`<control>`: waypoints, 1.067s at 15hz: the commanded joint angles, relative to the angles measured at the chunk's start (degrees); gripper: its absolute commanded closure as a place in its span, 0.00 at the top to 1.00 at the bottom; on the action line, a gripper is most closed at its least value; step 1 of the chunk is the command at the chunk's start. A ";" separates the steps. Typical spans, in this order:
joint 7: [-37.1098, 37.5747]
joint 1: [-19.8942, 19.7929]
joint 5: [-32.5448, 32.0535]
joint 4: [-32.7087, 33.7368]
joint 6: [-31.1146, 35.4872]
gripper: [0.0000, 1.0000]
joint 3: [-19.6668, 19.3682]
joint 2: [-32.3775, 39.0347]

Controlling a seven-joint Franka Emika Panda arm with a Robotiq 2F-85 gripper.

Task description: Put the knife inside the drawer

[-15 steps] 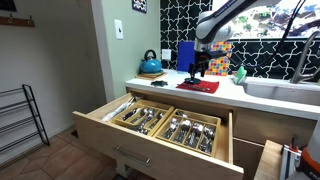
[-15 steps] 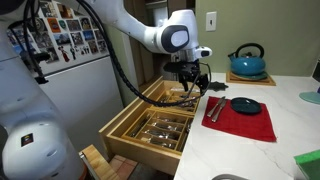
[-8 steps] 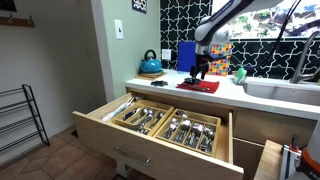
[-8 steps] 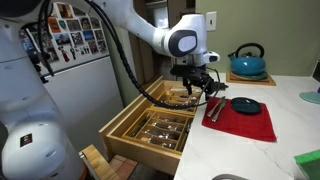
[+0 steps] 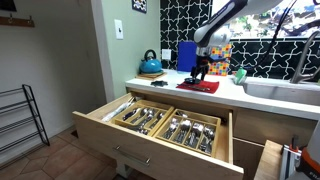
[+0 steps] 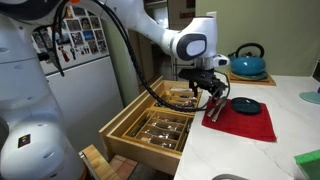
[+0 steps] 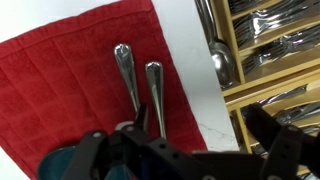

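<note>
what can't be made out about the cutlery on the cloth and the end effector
Wrist view: the end effector covers the working ends of both silver handles, so which one has a blade is unclear.
Wrist view: its fingertips are in sight, wide apart; it can be told to be open.
Exterior views: cutlery on the red cloth is too small to identify.
Drawer: single pieces too small to name in an exterior view.

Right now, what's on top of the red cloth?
Two silver handles and a dark plate lie on the red cloth. The jaws cover the handles' other ends.
</note>
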 commanded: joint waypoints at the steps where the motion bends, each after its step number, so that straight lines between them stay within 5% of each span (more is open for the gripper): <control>1: -0.91 -0.89 1.36 2.81 1.41 1.00 0.13 3.63; 8: -0.31 -1.77 1.41 6.42 3.41 0.68 0.85 8.24; 9: -0.16 -1.84 1.21 6.86 3.64 0.56 0.95 8.82; 11: -0.07 -1.96 1.14 7.49 3.89 0.47 1.14 9.70; 16: 0.54 -2.18 0.52 8.84 3.99 0.43 1.46 11.37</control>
